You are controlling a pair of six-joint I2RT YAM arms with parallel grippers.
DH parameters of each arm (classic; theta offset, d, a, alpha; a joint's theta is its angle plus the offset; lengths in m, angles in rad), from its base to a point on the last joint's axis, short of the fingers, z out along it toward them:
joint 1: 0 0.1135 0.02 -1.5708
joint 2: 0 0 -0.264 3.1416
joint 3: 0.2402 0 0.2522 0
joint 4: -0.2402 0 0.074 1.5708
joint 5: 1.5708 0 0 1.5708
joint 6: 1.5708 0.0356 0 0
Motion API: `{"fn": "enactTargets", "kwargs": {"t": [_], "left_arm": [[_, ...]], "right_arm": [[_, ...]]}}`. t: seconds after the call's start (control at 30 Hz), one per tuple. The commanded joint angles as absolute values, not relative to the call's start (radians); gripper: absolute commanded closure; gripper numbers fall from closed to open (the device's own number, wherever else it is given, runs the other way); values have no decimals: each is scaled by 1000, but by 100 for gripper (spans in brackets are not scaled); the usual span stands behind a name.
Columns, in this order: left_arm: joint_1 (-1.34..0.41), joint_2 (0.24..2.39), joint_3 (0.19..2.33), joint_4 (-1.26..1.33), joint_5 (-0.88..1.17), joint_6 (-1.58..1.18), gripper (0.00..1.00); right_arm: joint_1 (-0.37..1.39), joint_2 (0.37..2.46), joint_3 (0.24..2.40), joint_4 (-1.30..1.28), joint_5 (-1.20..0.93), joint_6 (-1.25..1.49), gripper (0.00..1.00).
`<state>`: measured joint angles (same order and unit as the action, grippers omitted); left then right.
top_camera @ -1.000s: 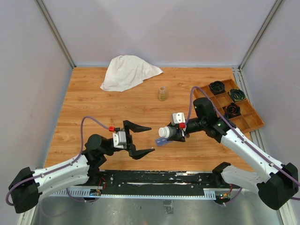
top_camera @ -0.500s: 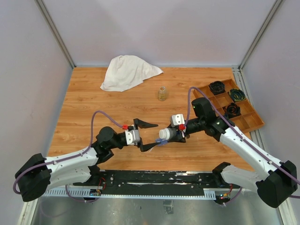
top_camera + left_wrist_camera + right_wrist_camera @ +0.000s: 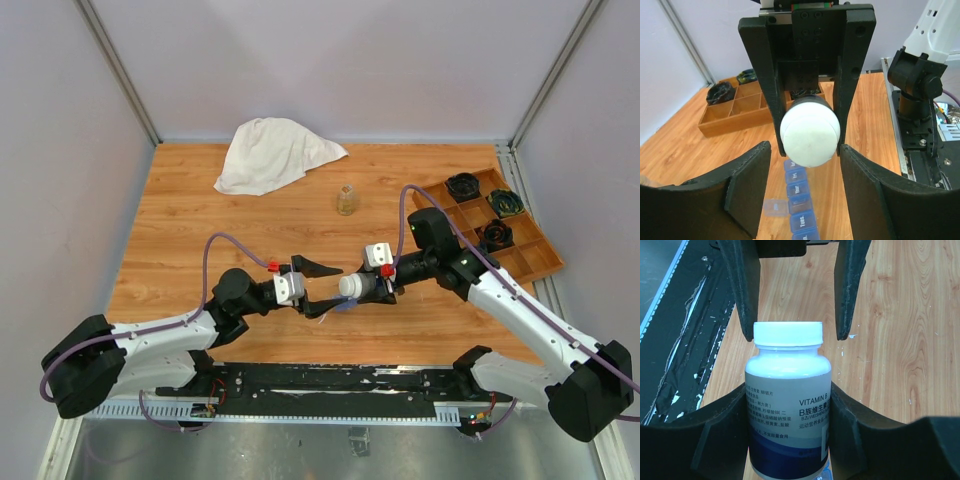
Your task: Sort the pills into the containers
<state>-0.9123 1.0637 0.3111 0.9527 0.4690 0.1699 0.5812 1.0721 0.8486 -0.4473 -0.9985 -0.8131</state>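
My left gripper [image 3: 325, 288] has moved in, jaws narrowing round the cap [image 3: 810, 131] but still spread. The right gripper [image 3: 372, 284] pinches the bottle [image 3: 788, 405]. Uncapping looks next.

Left gripper [image 3: 805, 151] fills the bottom of the shot, its 2 black fingers [image 3: 747, 185] spread apart with a clear gap. Facing straight into that gap is the right gripper [image 3: 810, 146], clamped on a white-capped bottle [image 3: 810, 131], and all you really see of it is the round white end. The left fingers sit either side of it, and I can't see them touching. Down on the wooden table [image 3: 685, 155], right under the bottle, is the blue pill organizer strip [image 3: 799, 197]. I can read Fri, Thur and Tues, and 1 lid [image 3: 774, 207] looks flipped open to the left. Wooden divided tray [image 3: 735, 112] is back left with dark things [image 3: 720, 92] in 3 compartments. Black arm base [image 3: 915, 85] is on the right.
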Motion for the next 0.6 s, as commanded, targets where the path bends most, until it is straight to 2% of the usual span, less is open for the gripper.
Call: {"fn": "enactTargets", "kwargs": {"t": [0.0,0.17,0.37,0.57], "left_arm": [[-919,1067,343,1016,454,150,35],[-918,1074,343,1028,453,135,37],[-919,1091,355,1035,470,119,46],[-919,1103,354,1034,458,117,46]], "right_arm": [[566,1072,882,-459,-1015,-825,99],[568,1074,883,-459,-1016,-825,99],[566,1074,882,-460,-1017,-824,100],[567,1075,883,-460,-1018,-822,100]]}}
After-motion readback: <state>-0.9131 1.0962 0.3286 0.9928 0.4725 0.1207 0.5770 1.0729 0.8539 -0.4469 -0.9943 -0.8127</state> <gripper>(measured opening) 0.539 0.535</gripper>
